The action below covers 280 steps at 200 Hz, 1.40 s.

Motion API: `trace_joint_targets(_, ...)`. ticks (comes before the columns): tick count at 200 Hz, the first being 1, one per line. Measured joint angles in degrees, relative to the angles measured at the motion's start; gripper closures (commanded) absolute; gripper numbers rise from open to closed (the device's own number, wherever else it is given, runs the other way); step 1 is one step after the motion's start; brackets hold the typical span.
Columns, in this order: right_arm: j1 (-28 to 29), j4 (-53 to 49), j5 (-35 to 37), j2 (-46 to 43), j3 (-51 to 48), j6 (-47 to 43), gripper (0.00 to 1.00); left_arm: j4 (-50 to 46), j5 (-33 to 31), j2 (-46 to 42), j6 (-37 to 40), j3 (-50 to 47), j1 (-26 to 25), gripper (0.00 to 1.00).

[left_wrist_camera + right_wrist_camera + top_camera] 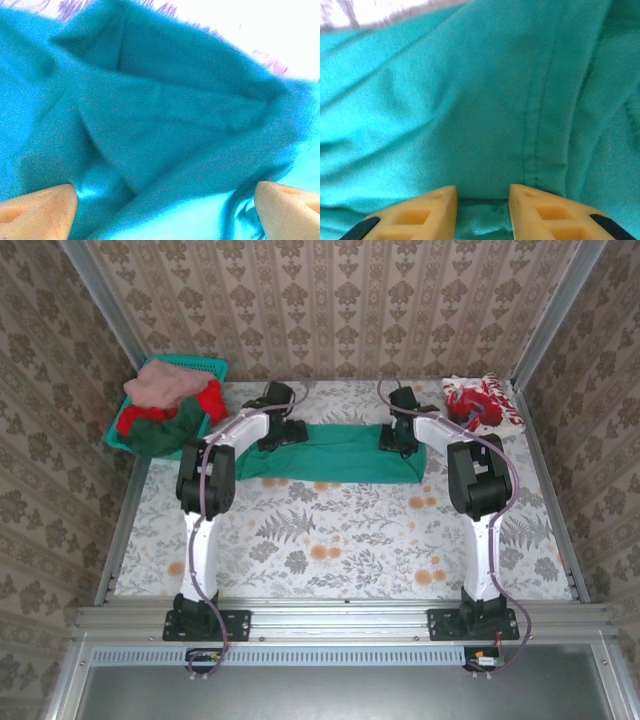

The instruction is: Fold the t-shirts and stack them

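The teal-green t-shirt (340, 453) lies folded into a long strip across the far middle of the table. My left gripper (278, 430) is down on its left end. In the left wrist view it (165, 192) is open wide, and rumpled teal cloth (165, 125) lies between the fingers (42, 210). My right gripper (400, 434) is on the strip's right end. In the right wrist view it (482, 192) stands part open, a hem edge of the shirt (470, 115) lying in the narrow gap. The red-and-white patterned shirt (482, 402) lies at the back right.
A teal mesh basket (205, 365) at the back left holds salmon-pink (165, 383), red (212, 400) and dark green (165, 435) shirts. Patterned walls enclose the table on three sides. Bare flowered tablecloth (340, 540) spreads in front of the strip.
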Motion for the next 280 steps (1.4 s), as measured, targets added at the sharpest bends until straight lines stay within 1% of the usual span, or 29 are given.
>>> trace_joint_targets(14,0.9,0.7,0.0,-3.7,-5.6,1.1,0.64,-0.2,0.8,3.1,0.6,4.2,0.2,0.07)
trace_joint_targets(27,2.3,1.4,-0.2,-7.7,-11.6,2.2,0.64,0.1,3.0,5.7,1.5,9.0,0.4,0.06)
trace_joint_targets(32,3.1,1.4,-0.2,-9.3,-14.0,2.8,0.64,0.5,3.9,7.0,1.8,11.0,0.4,0.05)
trace_joint_targets(37,3.9,1.5,-0.2,-10.8,-16.0,3.3,0.64,0.6,4.9,8.2,2.2,13.0,0.4,0.01)
trace_joint_targets(64,11.1,2.3,-0.3,-19.5,-27.4,6.7,0.63,0.4,11.6,16.0,5.5,26.4,-0.6,0.0)
trace_joint_targets(83,15.7,0.4,-1.0,-24.1,-31.7,8.5,0.62,-0.2,15.6,20.4,7.3,34.4,-2.1,0.0)
trace_joint_targets(97,16.2,-2.1,-1.0,-27.0,-32.6,9.0,0.6,-0.8,17.6,20.8,8.1,36.1,-3.1,0.0)
trace_joint_targets(117,14.6,-3.8,0.1,-32.2,-31.9,8.9,0.59,-1.0,18.7,19.1,9.1,35.1,-3.9,0.0)
trace_joint_targets(127,13.6,-4.1,1.0,-33.9,-30.5,8.2,0.59,-1.0,18.5,16.4,9.5,32.1,-3.8,0.0)
trace_joint_targets(139,12.2,-3.8,1.9,-34.1,-28.0,7.0,0.6,-0.7,17.3,11.2,9.9,25.7,-3.4,0.0)
trace_joint_targets(152,10.0,-3.1,2.5,-31.9,-24.8,5.6,0.62,0.4,15.2,3.7,10.1,16.8,-2.8,0.0)
trace_joint_targets(177,6.1,-0.5,3.0,-22.5,-19.5,3.1,0.63,5.0,11.8,-10.7,9.7,0.0,-1.9,0.0)
trace_joint_targets(196,4.7,0.2,3.0,-16.8,-19.1,2.4,0.63,8.7,10.5,-16.7,8.8,-8.3,-2.0,0.0)
trace_joint_targets(206,4.8,0.3,2.8,-15.7,-19.9,2.4,0.63,10.0,10.2,-17.0,8.2,-10.6,-2.4,0.0)
trace_joint_targets(218,5.3,0.5,2.8,-15.8,-21.2,2.3,0.63,10.8,10.2,-15.2,7.6,-11.5,-2.9,0.0)
trace_joint_targets(242,6.7,1.4,2.6,-17.6,-25.0,2.5,0.63,11.8,11.0,-7.5,6.6,-10.3,-3.7,0.01)
trace_joint_targets(252,7.3,2.2,2.8,-18.7,-27.0,2.7,0.63,11.4,11.6,-3.7,6.4,-8.3,-4.0,0.01)
trace_joint_targets(256,7.6,2.5,2.9,-19.4,-27.9,2.8,0.63,11.2,10.9,-2.2,6.7,-7.0,-4.0,0.01)
trace_joint_targets(280,9.4,2.6,2.9,-23.2,-32.7,4.7,0.62,10.5,13.4,2.0,6.6,3.2,-4.1,0.0)
